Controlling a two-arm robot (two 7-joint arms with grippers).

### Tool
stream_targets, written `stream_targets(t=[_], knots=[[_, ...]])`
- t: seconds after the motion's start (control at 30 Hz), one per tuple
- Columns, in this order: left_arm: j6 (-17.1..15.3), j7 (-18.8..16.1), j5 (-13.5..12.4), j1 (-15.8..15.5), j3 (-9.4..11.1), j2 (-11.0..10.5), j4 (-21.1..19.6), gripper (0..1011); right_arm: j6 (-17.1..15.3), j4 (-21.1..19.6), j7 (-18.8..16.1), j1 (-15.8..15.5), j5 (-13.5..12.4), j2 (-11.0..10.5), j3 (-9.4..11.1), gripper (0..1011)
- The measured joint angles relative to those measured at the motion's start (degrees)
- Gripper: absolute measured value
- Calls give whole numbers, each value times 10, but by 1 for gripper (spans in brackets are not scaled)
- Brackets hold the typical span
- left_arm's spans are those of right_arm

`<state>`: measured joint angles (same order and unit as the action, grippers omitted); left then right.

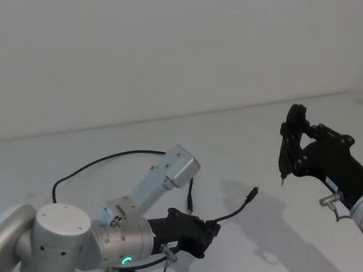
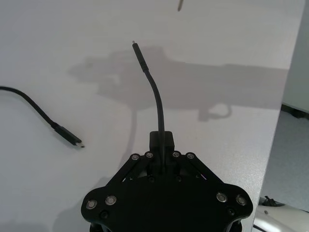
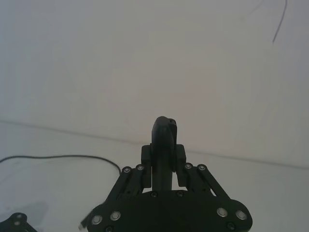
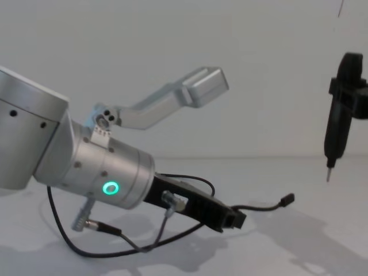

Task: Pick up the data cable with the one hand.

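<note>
Data cable (image 1: 103,160) lay in a wide loop on the white table (image 1: 249,132) behind the left arm. A short stretch near one end was pinched between the closed fingers of the left gripper (image 1: 212,228), low over the table. That end's plug (image 1: 253,194) stuck out ahead of the fingertips. The other plug (image 1: 191,207) lay near the gripper's side. The right gripper (image 1: 300,149), raised well apart, was clamped on a slim black tool (image 1: 285,154).
</note>
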<state>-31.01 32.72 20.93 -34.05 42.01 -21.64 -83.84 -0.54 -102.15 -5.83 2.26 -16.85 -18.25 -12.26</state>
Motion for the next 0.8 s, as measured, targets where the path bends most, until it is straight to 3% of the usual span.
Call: stream_targets(t=[0.8], knots=[[40,25,7,-4,-8,-30,-22,34,8,44,-30,52,0,16,1,279]])
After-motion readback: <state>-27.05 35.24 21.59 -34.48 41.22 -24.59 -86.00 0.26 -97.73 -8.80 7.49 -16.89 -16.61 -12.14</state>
